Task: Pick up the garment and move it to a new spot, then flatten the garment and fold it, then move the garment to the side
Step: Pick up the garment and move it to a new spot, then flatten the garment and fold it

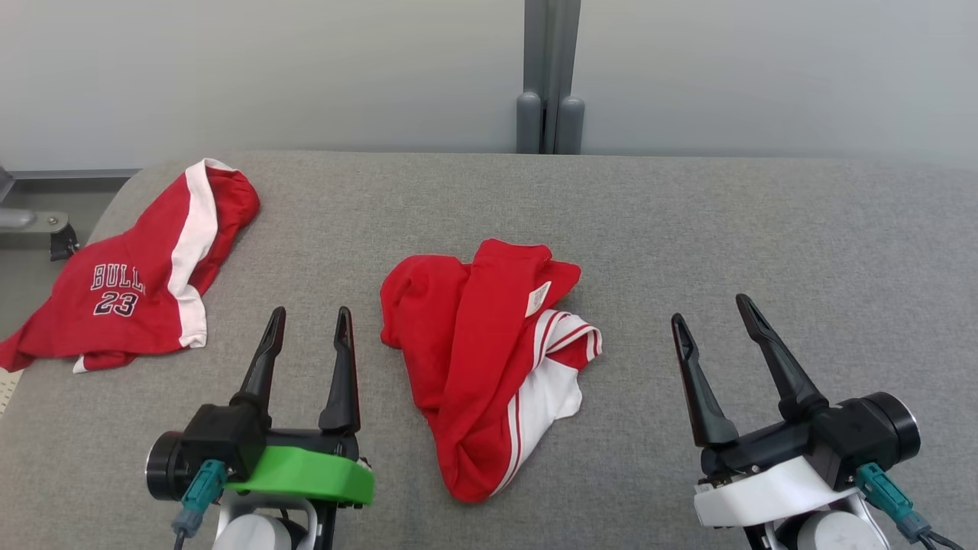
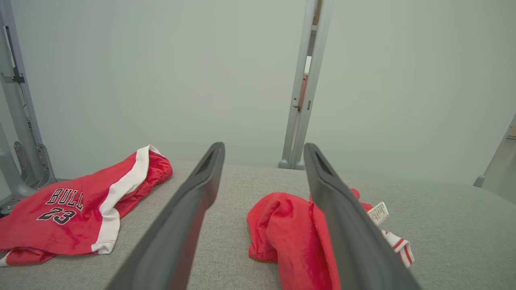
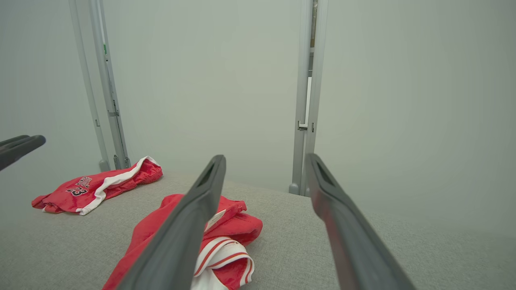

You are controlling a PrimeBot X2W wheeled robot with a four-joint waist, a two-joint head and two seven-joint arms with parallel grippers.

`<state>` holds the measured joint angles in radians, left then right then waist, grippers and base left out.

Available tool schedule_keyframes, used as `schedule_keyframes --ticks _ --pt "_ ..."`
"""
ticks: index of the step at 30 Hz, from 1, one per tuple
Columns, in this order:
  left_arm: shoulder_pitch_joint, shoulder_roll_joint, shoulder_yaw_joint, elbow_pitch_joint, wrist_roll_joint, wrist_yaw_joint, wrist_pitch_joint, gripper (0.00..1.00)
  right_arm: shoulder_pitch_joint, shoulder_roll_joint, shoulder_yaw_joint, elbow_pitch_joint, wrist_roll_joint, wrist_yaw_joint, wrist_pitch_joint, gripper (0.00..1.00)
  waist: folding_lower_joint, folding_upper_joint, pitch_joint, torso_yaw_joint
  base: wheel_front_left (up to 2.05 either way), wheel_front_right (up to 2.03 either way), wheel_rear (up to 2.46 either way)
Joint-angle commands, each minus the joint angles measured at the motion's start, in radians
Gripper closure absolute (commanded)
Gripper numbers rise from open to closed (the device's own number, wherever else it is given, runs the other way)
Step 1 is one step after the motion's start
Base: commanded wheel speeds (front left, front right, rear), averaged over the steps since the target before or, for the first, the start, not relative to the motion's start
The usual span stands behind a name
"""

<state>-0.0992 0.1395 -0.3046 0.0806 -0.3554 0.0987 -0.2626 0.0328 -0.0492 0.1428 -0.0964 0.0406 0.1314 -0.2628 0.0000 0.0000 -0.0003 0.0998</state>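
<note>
Two red garments lie on the grey surface (image 1: pixel 764 252) in the head view. The crumpled garment (image 1: pixel 489 359) sits in the middle, toward the near edge, between the left hand (image 1: pixel 311 313) and the right hand (image 1: pixel 710 309) and touching neither. Each hand has its fingers apart and holds nothing. The red shorts (image 1: pixel 137 283) lie well apart from it, reaching the surface's rounded left rim. Bare grey fabric runs wide to the right and back to the far edge, where a pale wall (image 1: pixel 267 76) and a grey post (image 1: pixel 550 76) stand.

From the left wrist, the long dark fingers (image 2: pixel 189 217) spread wide. The crumpled garment shows partly between them and partly behind the finger on that view's right. The shorts lie off to that view's left, across a bare strip of surface.

From the right wrist, the fingers are likewise apart. The garment lies low, partly behind the finger on that view's left, and open grey surface lies beyond the other finger up to the wall.
</note>
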Motion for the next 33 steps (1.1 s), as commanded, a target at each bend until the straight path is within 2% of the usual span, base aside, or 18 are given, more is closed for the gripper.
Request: schedule_keyframes --ticks 1,9,18,26,33 --pt "0.027 -0.010 0.014 0.007 0.018 -0.016 -0.003 0.00 0.006 -0.002 0.003 0.003 -0.004 -0.001 -0.003 0.00 0.0000 0.0000 -0.002 -0.005 0.00 0.00 0.00" --pt "0.047 -0.058 0.066 0.031 0.075 -0.081 -0.003 0.00 0.017 -0.002 -0.008 0.016 0.010 -0.001 -0.003 0.00 0.0000 0.0000 -0.009 -0.016 0.00 0.00 0.00" --pt "0.015 -0.081 0.060 0.061 0.108 -0.125 -0.003 0.00 0.022 -0.002 -0.024 0.046 0.026 -0.001 -0.003 0.00 0.0000 0.0000 0.038 0.035 0.00 0.00 0.00" --pt "-0.031 -0.088 0.033 0.067 0.110 -0.139 -0.003 0.00 -0.079 -0.002 0.001 0.338 0.064 -0.001 0.038 0.00 0.0000 0.0000 0.119 0.120 0.00 0.00 0.00" --pt "-0.058 -0.089 -0.002 0.060 0.069 -0.117 -0.003 0.00 -0.187 -0.003 0.051 0.542 0.090 -0.001 0.089 0.00 0.0000 0.0000 0.162 0.205 0.00 0.00 0.00"
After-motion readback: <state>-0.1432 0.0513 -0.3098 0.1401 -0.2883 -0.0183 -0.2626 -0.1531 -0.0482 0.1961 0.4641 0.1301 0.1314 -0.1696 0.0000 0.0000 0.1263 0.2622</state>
